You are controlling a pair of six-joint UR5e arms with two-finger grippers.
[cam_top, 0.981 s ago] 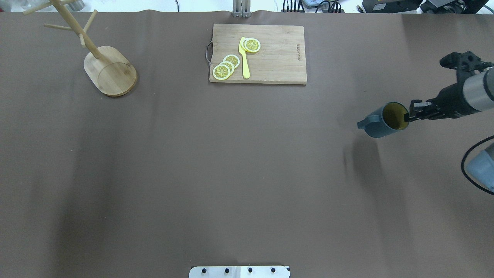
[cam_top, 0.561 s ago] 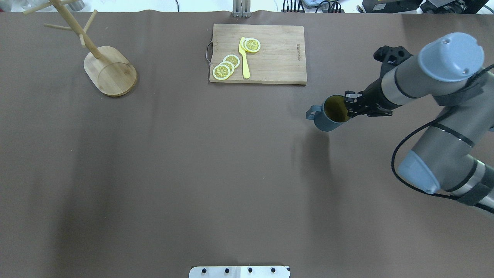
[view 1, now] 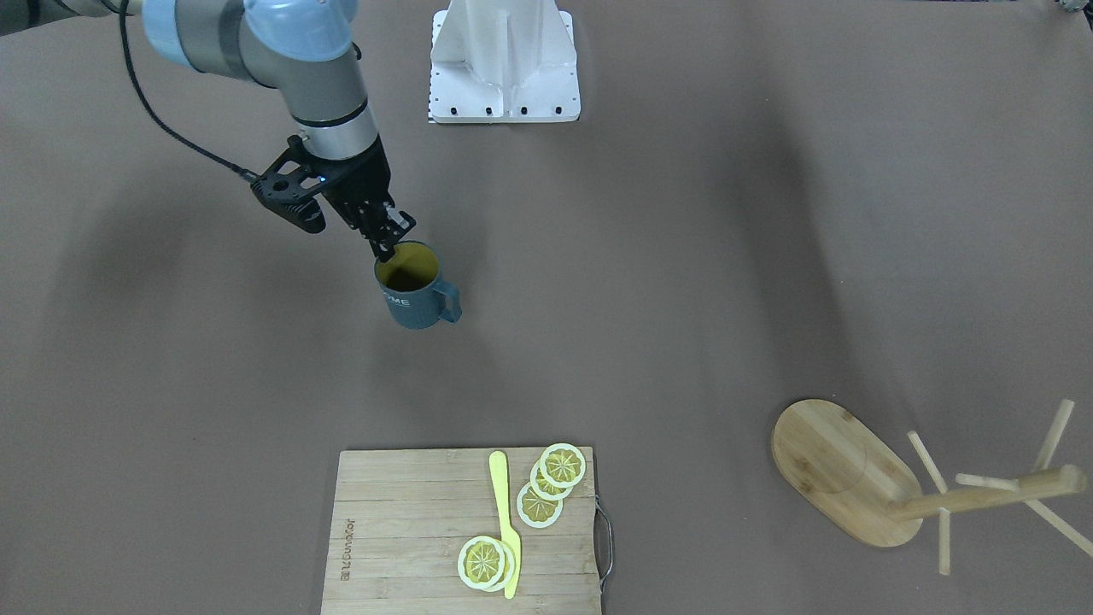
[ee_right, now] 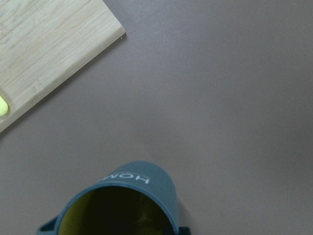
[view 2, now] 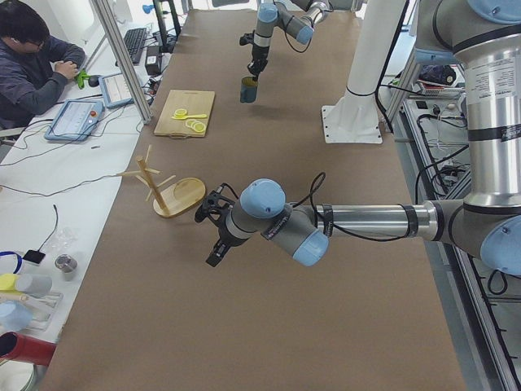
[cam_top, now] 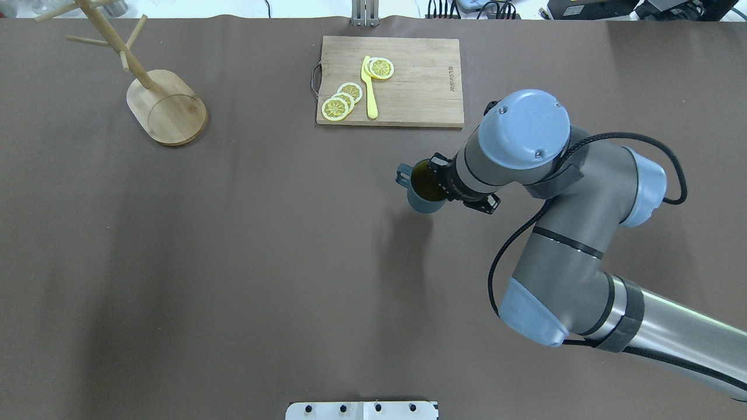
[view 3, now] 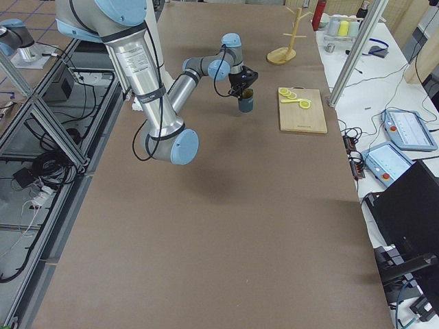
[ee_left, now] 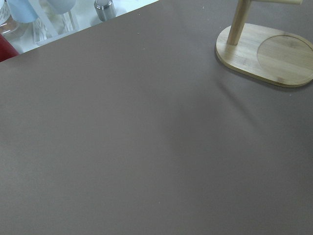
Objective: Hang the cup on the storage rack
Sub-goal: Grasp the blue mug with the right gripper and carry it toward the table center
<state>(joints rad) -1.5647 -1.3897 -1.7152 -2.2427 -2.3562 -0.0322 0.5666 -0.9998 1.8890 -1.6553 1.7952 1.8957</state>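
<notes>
**Cup clamped in the right gripper, rack far off**

Front-facing view: a brown cover (view 1: 683, 256) spans the whole table. The right gripper (view 1: 386, 243) is clamped on the rim of the cup (view 1: 416, 306) (one finger inside, one outside). The cup hangs below it, with its handle on the side away from the fingers. The board (view 1: 401, 530) lies beyond the gripper, away from the robot. The rack (view 1: 832, 470) stands well apart, toward the robot's left.

Overhead view: the right arm (cam_top: 525, 128) hides part of the gripper and of the cup's mouth. The cup's shadow lies apart from it on the cover. The frame cuts off the rack's top.

Left side view: the left gripper (view 2: 216, 248) hangs over the cover near the rack (apart or together, I cannot tell). An operator (view 2: 32, 61) sits beside the table.

Right side view: the fingers are too small to make out.

Left wrist view: only the rack's base, the foot of its post and part of a peg show. Blurred containers (ee_left: 54, 14) stand past the cover's edge.

Right wrist view: the cup's rim and white lettering show, and the bottom edge cuts off the rest. A dark fingertip shows at the bottom edge.
</notes>
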